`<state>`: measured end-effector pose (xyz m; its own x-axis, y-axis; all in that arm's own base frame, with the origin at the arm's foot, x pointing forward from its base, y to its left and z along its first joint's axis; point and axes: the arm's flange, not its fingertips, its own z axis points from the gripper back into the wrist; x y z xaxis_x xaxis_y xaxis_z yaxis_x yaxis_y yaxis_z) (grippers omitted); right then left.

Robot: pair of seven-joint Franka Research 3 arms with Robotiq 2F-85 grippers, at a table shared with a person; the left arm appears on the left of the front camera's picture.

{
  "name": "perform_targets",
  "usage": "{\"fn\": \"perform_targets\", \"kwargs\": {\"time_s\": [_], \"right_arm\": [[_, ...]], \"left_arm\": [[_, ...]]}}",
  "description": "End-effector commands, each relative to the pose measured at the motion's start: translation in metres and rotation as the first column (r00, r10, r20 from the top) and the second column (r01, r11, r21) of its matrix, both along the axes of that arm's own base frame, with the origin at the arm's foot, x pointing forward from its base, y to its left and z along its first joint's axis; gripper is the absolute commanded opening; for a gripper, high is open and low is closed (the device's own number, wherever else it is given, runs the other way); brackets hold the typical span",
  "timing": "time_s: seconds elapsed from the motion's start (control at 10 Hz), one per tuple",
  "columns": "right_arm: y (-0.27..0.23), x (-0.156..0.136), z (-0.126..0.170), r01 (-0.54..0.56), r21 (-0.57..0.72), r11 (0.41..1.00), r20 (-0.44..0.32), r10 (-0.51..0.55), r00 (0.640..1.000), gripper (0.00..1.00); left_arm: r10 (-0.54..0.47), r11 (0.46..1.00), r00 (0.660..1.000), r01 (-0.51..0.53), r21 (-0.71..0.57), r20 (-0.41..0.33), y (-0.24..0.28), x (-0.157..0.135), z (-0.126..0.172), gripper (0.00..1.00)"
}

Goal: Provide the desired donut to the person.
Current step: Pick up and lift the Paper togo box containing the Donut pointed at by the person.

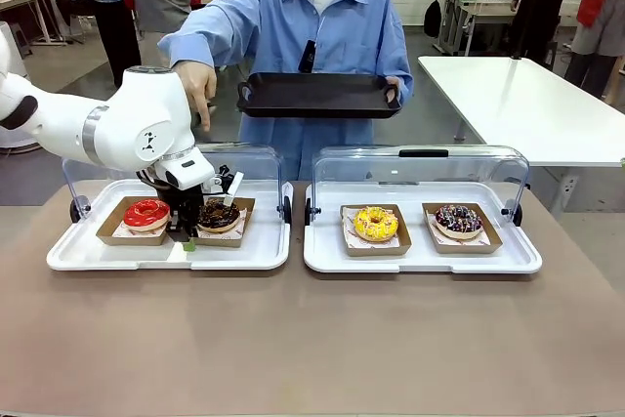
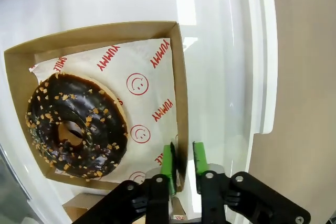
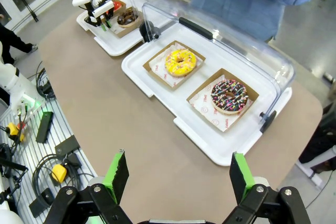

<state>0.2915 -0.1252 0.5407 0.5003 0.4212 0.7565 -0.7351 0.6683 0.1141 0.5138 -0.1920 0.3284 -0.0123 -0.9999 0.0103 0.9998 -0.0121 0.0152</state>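
The chocolate donut point(image 1: 219, 213) point(image 2: 76, 124) with nut crumbs lies in a cardboard tray point(image 2: 181, 77) on the left white tray point(image 1: 166, 257). My left gripper point(image 1: 187, 235) point(image 2: 184, 157) reaches down beside it, its green pads closing on the cardboard tray's side wall. A red donut point(image 1: 146, 212) sits just left of the gripper. The person point(image 1: 322, 26) in the light blue shirt holds a black tray point(image 1: 317, 95) in one hand and points the other hand point(image 1: 198, 85) down at the left tray. My right gripper point(image 3: 178, 167) hangs open high over the table's near right side.
On the right white tray point(image 1: 420, 261) are a yellow donut point(image 1: 375, 224) point(image 3: 180, 62) and a dark sprinkled donut point(image 1: 458, 219) point(image 3: 229, 96). Both trays have clear lids point(image 1: 420, 168) standing open at the back. The near half of the brown table point(image 1: 312, 339) is bare.
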Motion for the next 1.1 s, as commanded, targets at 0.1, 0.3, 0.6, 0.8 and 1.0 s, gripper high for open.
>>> {"fn": "perform_targets", "kwargs": {"time_s": [0.1, 0.3, 0.6, 0.8, 1.0], "right_arm": [[0.000, 0.001, 0.000, -0.017, 0.020, 1.000, 0.014, 0.016, 1.000, 1.00], [0.000, 0.001, 0.000, -0.017, 0.020, 1.000, 0.014, 0.016, 1.000, 1.00], [0.000, 0.001, 0.000, -0.017, 0.020, 1.000, 0.014, 0.016, 1.000, 1.00], [0.000, 0.001, 0.000, -0.017, 0.020, 1.000, 0.014, 0.016, 1.000, 1.00], [0.000, 0.001, 0.000, -0.017, 0.020, 1.000, 0.014, 0.016, 1.000, 1.00]], "left_arm": [[-0.012, 1.000, 1.000, 0.012, 0.022, 0.012, 0.003, -0.005, 0.001, 0.00], [-0.022, 0.999, 1.000, 0.021, 0.028, 0.014, 0.004, -0.007, 0.004, 0.00], [0.026, 1.000, 1.000, -0.026, -0.007, 0.001, 0.003, -0.040, 0.056, 0.00], [0.142, 0.990, 0.990, -0.142, 0.006, 0.022, 0.006, -0.078, 0.104, 0.00], [0.179, 0.984, 0.983, -0.179, 0.007, -0.034, 0.006, -0.113, 0.139, 0.00]]}}
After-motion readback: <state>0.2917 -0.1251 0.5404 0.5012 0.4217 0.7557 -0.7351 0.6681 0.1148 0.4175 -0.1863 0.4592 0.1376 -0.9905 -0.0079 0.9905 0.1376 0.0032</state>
